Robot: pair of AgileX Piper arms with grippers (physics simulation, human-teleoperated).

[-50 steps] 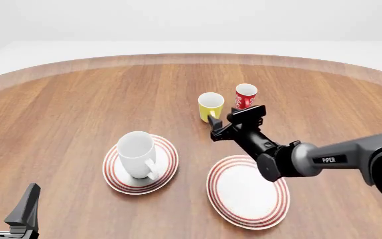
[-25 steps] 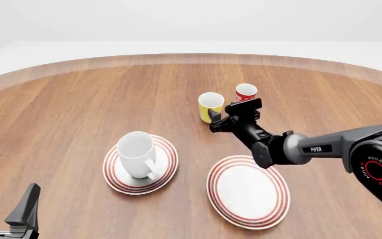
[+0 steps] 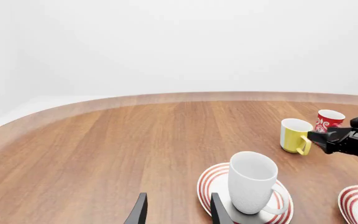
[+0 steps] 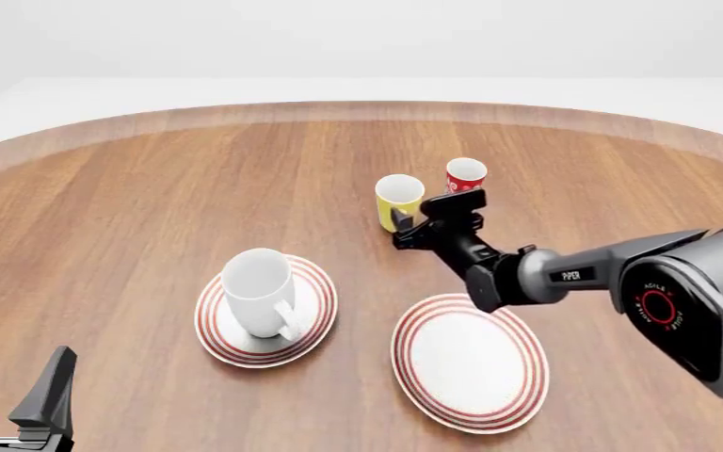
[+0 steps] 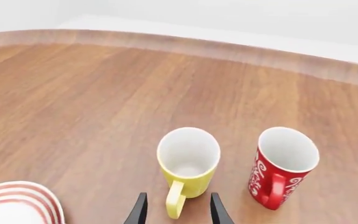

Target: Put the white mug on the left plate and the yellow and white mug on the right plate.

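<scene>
The white mug (image 4: 259, 292) stands upright on the left plate (image 4: 315, 282); both also show in the left wrist view, mug (image 3: 252, 182) and plate (image 3: 207, 179). The right plate (image 4: 469, 363) is bare. The yellow and white mug (image 4: 399, 200) stands on the table beyond it. My right gripper (image 4: 402, 229) is open and low at this mug's near side. In the right wrist view the mug (image 5: 188, 161) has its handle (image 5: 175, 198) between the two fingers (image 5: 140, 210). My left gripper (image 4: 12, 377) is open and empty at the near left.
A slim red mug (image 4: 466, 175) with white pattern stands close to the right of the yellow mug, also in the right wrist view (image 5: 285, 165). The round wooden table (image 4: 148, 188) ends in a curved far rim. A ringed plate's rim (image 5: 17, 203) shows in the right wrist view.
My right gripper has reached farther forward and lower, closing in on the yellow mug's handle side. The left arm, the mugs and the plates have not moved.
</scene>
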